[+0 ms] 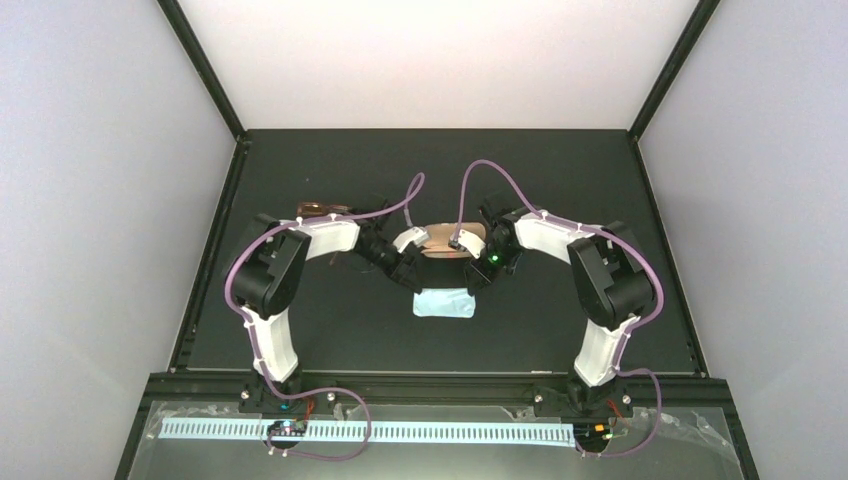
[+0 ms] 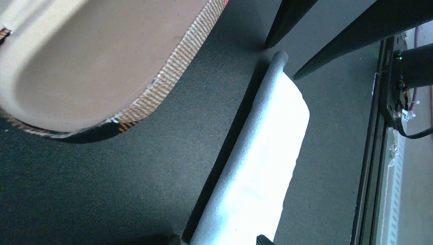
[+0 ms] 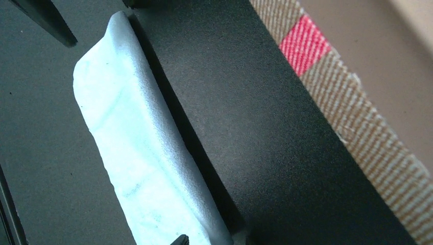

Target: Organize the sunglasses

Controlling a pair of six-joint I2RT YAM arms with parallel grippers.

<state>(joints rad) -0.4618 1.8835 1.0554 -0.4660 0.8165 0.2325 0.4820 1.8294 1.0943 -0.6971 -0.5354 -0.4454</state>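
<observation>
Two tools hang low over the worktop (image 1: 560,180), one at each end of the open case (image 1: 455,240). Of the left tool (image 1: 408,270), only the fingertips (image 2: 172,239) show, at the bottom edge of its wrist view; they sit somewhat apart, with nothing gripped between them. The right tool (image 1: 478,268) barely shows its tips in its own view, so I cannot tell whether it is wide or narrow. A cloth (image 1: 444,303) lies flat just nearer than both tools, between them. The sunglasses (image 1: 322,209) lie on the worktop well left of the left tool and farther back, partly hidden by that arm, with neither tool touching them.
</observation>
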